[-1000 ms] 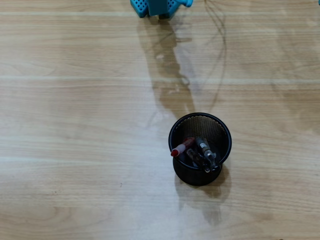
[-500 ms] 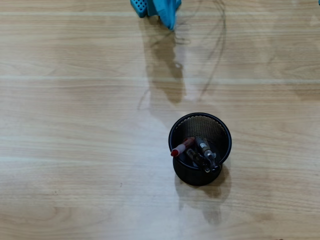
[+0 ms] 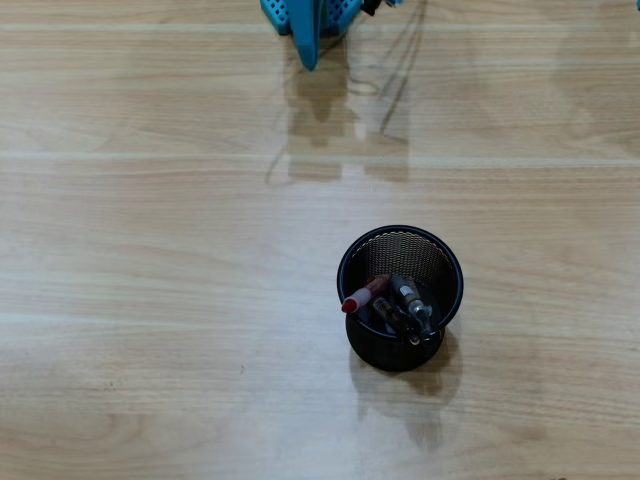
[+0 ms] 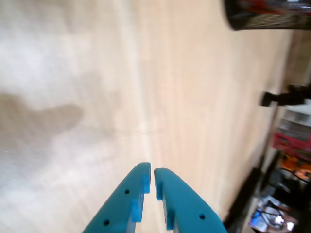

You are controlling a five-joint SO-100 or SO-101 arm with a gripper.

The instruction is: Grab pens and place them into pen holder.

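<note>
A black mesh pen holder (image 3: 400,298) stands on the wooden table right of centre in the overhead view. Several pens rest inside it, one with a red cap (image 3: 362,295), the others dark (image 3: 408,306). The holder also shows at the top right of the wrist view (image 4: 267,15). My blue gripper (image 3: 308,38) sits at the top edge of the overhead view, far from the holder. In the wrist view its fingertips (image 4: 152,171) are nearly touching, with nothing between them, held above bare table.
The table's far edge runs down the right of the wrist view (image 4: 272,145), with clutter beyond it. The arm's shadow (image 3: 340,130) lies on the table below the gripper.
</note>
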